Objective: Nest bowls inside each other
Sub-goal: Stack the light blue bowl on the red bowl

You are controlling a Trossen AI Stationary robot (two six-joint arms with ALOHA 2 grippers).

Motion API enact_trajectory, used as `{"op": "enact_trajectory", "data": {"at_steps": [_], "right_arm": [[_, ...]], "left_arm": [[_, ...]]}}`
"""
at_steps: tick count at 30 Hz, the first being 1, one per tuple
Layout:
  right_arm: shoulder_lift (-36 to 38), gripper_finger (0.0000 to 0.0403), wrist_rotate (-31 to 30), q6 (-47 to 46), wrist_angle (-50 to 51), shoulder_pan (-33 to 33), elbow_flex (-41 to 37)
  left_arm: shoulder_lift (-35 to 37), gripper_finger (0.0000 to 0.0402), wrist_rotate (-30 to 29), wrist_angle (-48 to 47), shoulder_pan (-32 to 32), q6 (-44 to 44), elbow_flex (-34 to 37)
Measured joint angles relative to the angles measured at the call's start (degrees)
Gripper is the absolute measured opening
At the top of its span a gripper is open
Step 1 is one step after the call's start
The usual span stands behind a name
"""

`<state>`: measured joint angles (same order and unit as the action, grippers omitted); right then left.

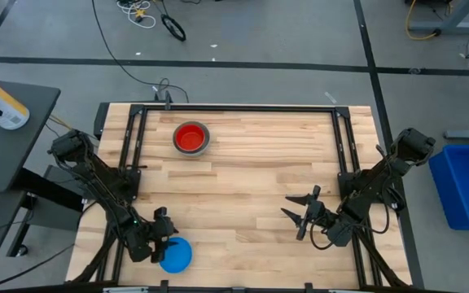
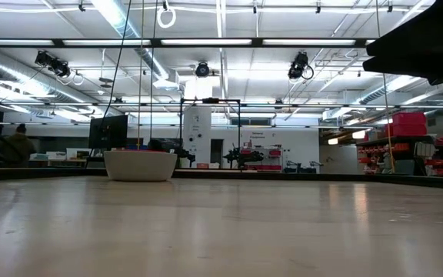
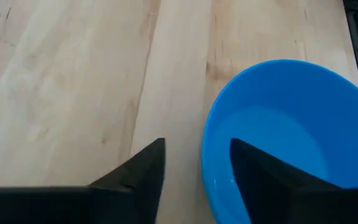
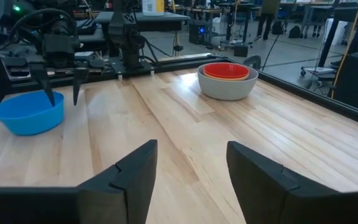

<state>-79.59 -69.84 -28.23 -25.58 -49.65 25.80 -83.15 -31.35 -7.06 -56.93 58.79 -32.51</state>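
Bowls are waiting in two places on the tabletop (image 1: 251,163): a light blue bowl (image 1: 175,254) at the near left edge, and a grey stack (image 1: 192,137) with red uppermost at the far side. The left pincer (image 3: 194,165) is straddling the blue bowl's rim, fingers parted and gripping nothing yet. The right pincer (image 4: 191,168), also released, is hovering near right, well apart from both. The left arm is clearly nearer.
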Motion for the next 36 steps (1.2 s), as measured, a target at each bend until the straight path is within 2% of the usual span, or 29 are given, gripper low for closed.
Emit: {"op": "enact_trajectory", "data": {"at_steps": [4, 9, 21, 24, 28, 30, 33, 36], "right_arm": [[0.0, 0.0191, 0.02, 0.0, 0.0, -0.01, 0.0], [0.0, 0.0181, 0.06, 0.02, 0.0, -0.02, 0.0], [0.0, 0.0165, 0.09, 0.0, 0.01, -0.01, 0.0], [0.0, 0.0162, 0.09, 0.0, 0.02, 0.0, 0.0], [0.0, 0.0157, 0.11, 0.0, 0.02, 0.0, 0.0], [0.0, 0.0156, 0.11, 0.0, 0.02, 0.0, 0.0], [0.0, 0.0155, 0.13, 0.0, 0.04, 0.0, 0.0], [0.0, 0.0158, 0.13, 0.0, 0.33, 0.0, 0.0]], "left_arm": [[0.0, 0.0121, -0.04, 0.01, 0.0, -0.94, 0.0], [0.0, 0.0017, -1.24, 0.11, 0.0, -3.03, -0.01], [0.16, 0.0006, -18.12, -0.22, 0.02, -11.45, -0.04], [1.81, 0.0006, -24.2, -1.69, -0.05, -13.11, -0.04], [7.68, 0.0006, -30.83, -3.38, -0.58, -15.67, 1.64], [12.6, 0.0006, -32.1, -1.98, -0.76, -17.35, 4.38], [20.87, 0.0006, -32.93, 4.24, -0.97, -21.33, 10.09], [29.36, 0.0006, -29.82, 15.68, -1.04, -29.14, 16.89]]}}
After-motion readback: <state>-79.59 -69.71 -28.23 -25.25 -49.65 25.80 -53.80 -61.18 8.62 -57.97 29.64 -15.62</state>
